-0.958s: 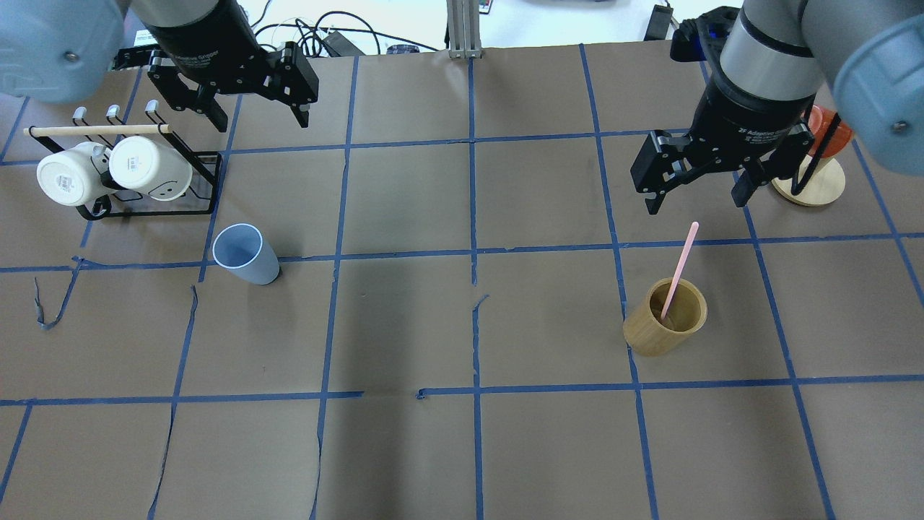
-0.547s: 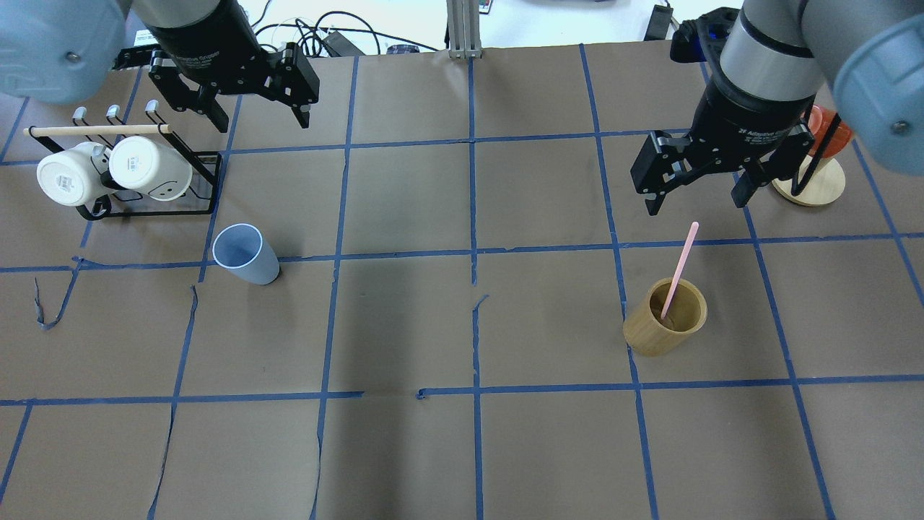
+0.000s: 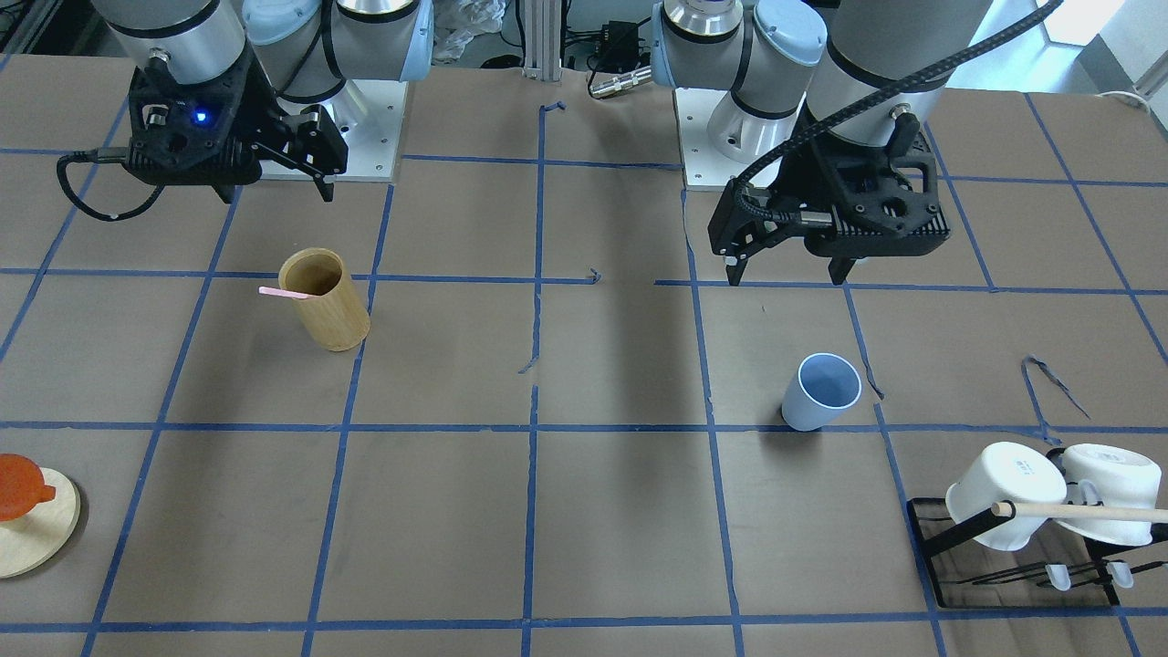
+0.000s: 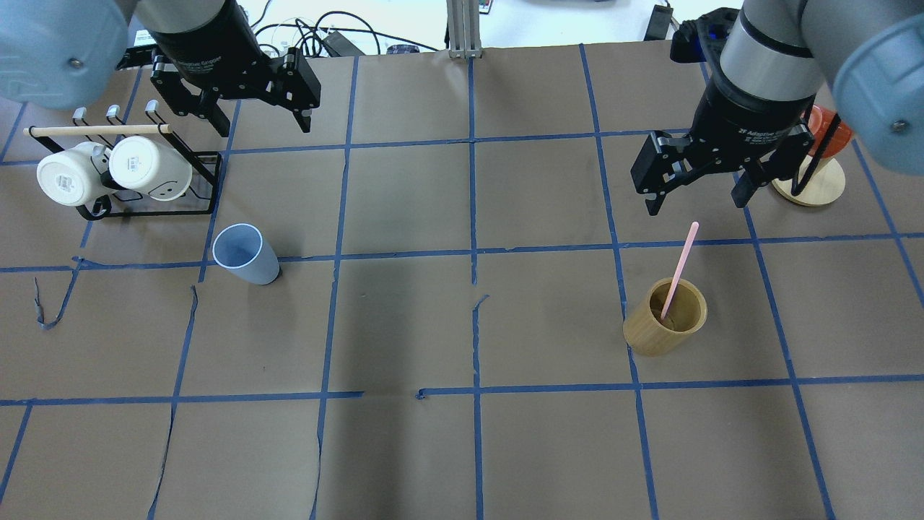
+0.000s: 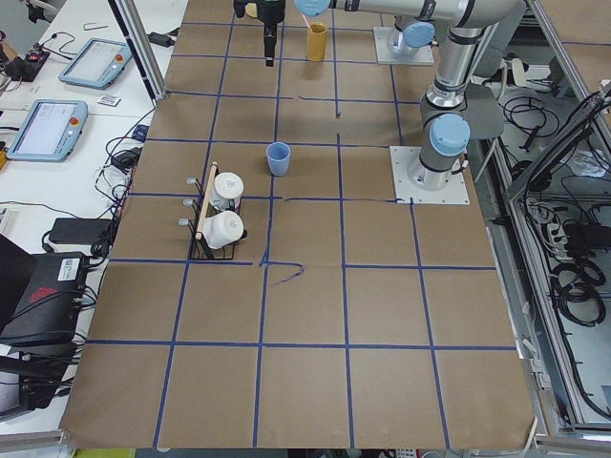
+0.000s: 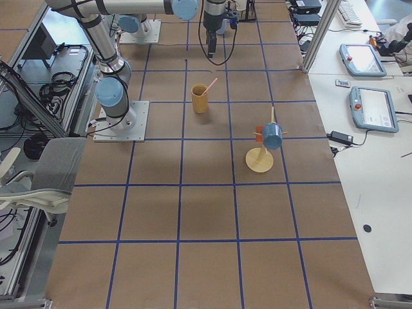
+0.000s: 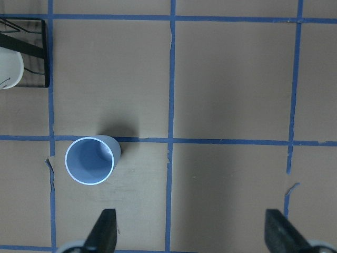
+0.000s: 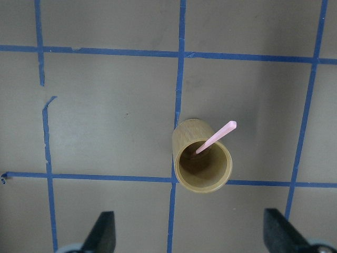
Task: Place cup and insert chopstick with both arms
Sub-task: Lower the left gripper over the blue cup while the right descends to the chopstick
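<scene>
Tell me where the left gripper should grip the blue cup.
Probably by the rim, from straight above, one finger inside and one outside the wall. The cup stands upright, mouth open and empty, apart from the rack. The left gripper is open.

Silver arms (image 4: 765,50), pale-blue joint caps (image 4: 877,79); black left pincer (image 4: 263,124) and right pincer (image 4: 696,205), white lettering (image 4: 766,134); blue LED (image 3: 200,116)

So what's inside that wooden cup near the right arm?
A single pink chopstick leans inside the wooden cup, its top poking out past the rim. The rest of the inside looks bare, though the shaded floor is hard to make out.
</scene>
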